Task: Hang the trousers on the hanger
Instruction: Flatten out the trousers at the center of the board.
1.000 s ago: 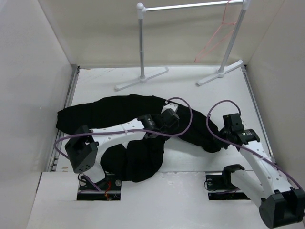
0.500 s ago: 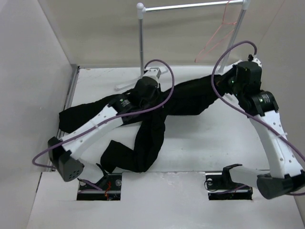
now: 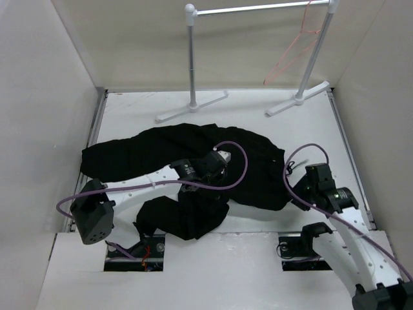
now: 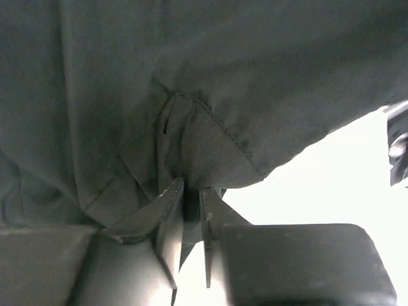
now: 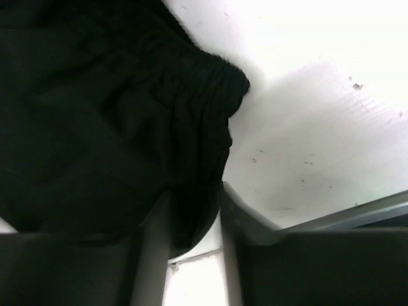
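Both arms have dropped back from the raised reach toward the rail (image 3: pixel 192 58), and the trousers (image 3: pixel 161 152), stretched between them half a second ago, now lie slack on the counter (image 3: pixel 258 116).

My left tool (image 4: pixel 191 186) is all but closed, its fingers (image 4: pixel 169 213) pinching a small fold of black cloth near a stitched seam, about the middle of the garment. My right tool (image 5: pixel 193 191) stands part open at the right edge of the trousers. The gathered waistband lies by its fingertips, with white counter showing between part of the cloth and the right finger, but I cannot tell whether it presses the cloth or not.

The trousers' long axis runs left to right across the counter. The waist points right, toward my right arm. One leg reaches out to the far left, and the other folds back toward the near edge beside my left base.

The hanger (image 3: pixel 290 58) hangs tilted at the right end of the rail, well apart from the trousers.
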Tool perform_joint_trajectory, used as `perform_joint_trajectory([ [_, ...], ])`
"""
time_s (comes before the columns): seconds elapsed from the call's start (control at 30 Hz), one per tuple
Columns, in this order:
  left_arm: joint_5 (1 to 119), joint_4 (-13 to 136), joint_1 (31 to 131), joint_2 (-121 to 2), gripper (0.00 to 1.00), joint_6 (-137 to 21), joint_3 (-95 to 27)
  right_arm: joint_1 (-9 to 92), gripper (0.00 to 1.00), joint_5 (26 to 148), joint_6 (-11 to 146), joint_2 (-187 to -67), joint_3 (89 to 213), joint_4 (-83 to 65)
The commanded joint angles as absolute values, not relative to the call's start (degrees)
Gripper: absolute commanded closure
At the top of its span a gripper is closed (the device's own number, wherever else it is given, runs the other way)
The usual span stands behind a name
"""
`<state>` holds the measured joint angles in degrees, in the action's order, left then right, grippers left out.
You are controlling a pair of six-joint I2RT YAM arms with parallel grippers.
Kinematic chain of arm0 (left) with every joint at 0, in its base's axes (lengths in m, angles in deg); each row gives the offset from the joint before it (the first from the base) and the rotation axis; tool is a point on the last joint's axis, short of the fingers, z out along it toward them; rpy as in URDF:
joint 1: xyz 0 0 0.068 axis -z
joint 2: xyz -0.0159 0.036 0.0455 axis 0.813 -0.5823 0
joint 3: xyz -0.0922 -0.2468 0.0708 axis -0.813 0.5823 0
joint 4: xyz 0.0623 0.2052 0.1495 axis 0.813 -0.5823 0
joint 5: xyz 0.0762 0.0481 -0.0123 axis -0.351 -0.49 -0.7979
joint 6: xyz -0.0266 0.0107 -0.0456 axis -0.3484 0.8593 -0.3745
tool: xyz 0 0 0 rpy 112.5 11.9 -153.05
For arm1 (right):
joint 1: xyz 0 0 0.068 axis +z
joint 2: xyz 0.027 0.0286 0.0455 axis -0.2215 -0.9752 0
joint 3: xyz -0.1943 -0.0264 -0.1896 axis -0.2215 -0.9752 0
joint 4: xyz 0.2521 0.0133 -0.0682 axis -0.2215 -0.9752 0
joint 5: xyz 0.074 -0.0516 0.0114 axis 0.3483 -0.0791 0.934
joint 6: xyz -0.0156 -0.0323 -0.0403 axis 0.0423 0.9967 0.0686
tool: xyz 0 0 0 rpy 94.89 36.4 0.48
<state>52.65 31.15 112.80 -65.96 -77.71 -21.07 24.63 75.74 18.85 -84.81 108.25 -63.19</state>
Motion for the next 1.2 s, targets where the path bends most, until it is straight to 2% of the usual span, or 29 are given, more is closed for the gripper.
perform_joint_trajectory([
  [0.0,56.59,29.17,112.35,-62.32,0.83,-77.73,-21.00,21.90,0.45,74.97,17.81,-83.26,111.74,-64.51],
  [0.07,57.74,28.82,112.61,-62.23,0.76,-77.65,-20.74,19.18,0.35,74.79,22.28,-87.03,114.63,-61.45],
  [0.17,57.84,27.07,112.44,-62.23,0.75,-77.64,-20.03,15.66,0.34,74.53,26.69,-93.62,118.86,-54.16],
  [0.27,55.38,23.73,111.39,-62.76,0.80,-77.64,-19.24,13.81,0.47,76.28,31.25,-103.54,121.59,-41.96],
  [0.33,53.62,21.79,111.21,-62.85,0.83,-77.47,-18.72,13.89,0.72,77.86,33.28,-110.22,123.78,-34.04],
  [0.37,53.18,21.18,111.12,-62.85,0.84,-77.47,-18.36,13.89,0.78,78.47,33.99,-113.47,125.27,-31.48],
  [0.4,52.91,20.91,111.12,-62.50,0.86,-77.47,-17.93,13.89,0.79,78.66,34.60,-116.64,126.59,-29.11],
  [0.47,52.82,21.26,111.03,-61.53,0.87,-77.64,-16.78,13.89,0.78,79.27,34.70,-122.53,128.79,-25.93],
  [0.5,52.82,21.35,110.95,-61.18,0.87,-77.73,-16.43,13.89,0.74,79.97,34.52,-125.17,130.19,-25.40],
  [0.57,52.82,21.43,110.77,-60.56,0.88,-78.00,-15.47,13.89,0.57,79.10,34.00,-129.13,132.31,-24.69],
  [0.77,52.91,23.10,111.73,-60.12,0.88,-79.31,-13.62,13.89,0.47,74.70,33.91,-137.14,134.43,-25.66],
  [1.0,52.91,24.68,111.82,-59.95,0.88,-80.28,-12.12,15.30,0.46,76.55,32.85,-139.17,133.55,-29.34],
  [1.03,52.91,25.03,111.82,-59.95,0.88,-80.37,-11.95,15.30,0.48,76.98,32.59,-139.17,133.20,-29.35],
  [1.07,52.91,25.30,111.74,-59.95,0.88,-80.46,-11.77,15.21,0.54,77.42,32.24,-139.52,132.93,-28.91],
  [1.13,53.00,25.74,111.65,-60.21,0.88,-80.63,-11.59,15.12,0.75,78.65,31.80,-140.31,133.11,-28.12],
  [1.17,52.91,26.00,111.65,-60.38,0.88,-80.72,-11.51,15.12,0.82,79.53,31.19,-140.57,133.54,-27.68],
])
